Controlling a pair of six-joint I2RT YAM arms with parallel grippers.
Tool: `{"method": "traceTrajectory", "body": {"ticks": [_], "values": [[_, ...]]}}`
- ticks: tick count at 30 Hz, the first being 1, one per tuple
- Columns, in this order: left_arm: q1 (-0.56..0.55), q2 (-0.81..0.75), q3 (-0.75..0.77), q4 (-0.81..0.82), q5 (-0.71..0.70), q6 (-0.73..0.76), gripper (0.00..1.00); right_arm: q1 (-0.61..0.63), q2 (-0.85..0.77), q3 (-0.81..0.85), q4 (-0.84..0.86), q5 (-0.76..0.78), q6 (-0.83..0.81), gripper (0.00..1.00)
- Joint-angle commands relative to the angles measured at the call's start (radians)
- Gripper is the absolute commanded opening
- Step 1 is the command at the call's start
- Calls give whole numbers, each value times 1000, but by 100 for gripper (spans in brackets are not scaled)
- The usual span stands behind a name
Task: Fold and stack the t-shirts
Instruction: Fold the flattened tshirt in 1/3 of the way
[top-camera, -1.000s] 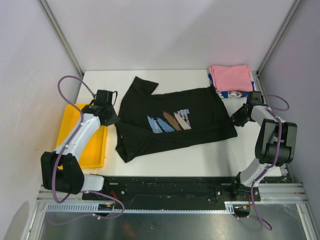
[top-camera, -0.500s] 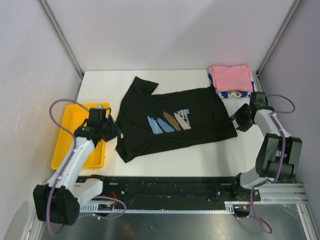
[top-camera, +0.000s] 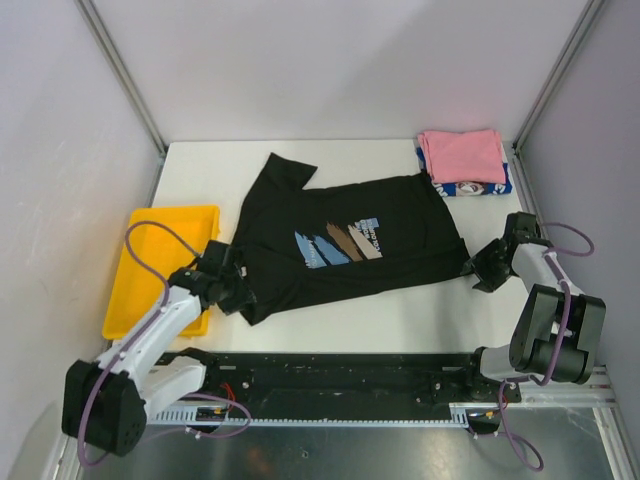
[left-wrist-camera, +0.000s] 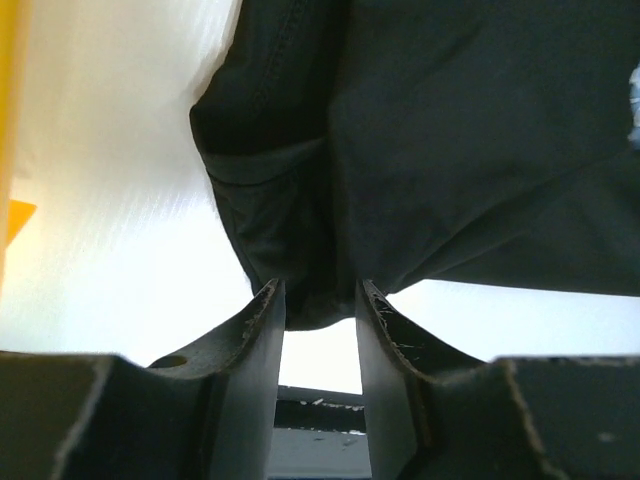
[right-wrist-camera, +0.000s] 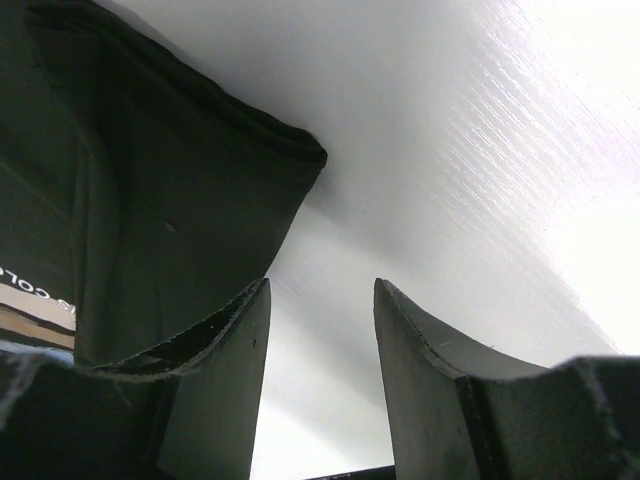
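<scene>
At table (top-camera: 400, 310) centre the black t-shirt (top-camera: 350, 240) is spread flat, print up. The left gripper (top-camera: 236, 292) is set at its 8 o'clock corner, fingers narrowly parted, with the hem corner seen at the tips. The right gripper (top-camera: 480, 275) is set at its 4 o'clock corner, fingers parted over bare table. At 1 o'clock the pink t-shirt (top-camera: 460, 155) is stacked on the blue-and-white one (top-camera: 482, 187).

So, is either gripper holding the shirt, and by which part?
The right gripper holds nothing, jaws open. A near corner of the black shirt sits between the fingers of the left gripper; whether pinched cannot be told.
</scene>
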Motion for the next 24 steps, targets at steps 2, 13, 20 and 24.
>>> {"method": "traceTrajectory", "body": {"ticks": [2,13,20,24], "values": [[-30,86,42,51,-29,2,40,-6,0,0,50,-15,-3,50],[-34,207,105,128,-60,44,8,-12,49,2,80,-28,-13,48],[-1,246,161,127,-116,53,0,-17,69,2,87,-25,-26,47],[32,279,187,128,-126,64,0,-19,84,0,93,-27,-34,47]]}}
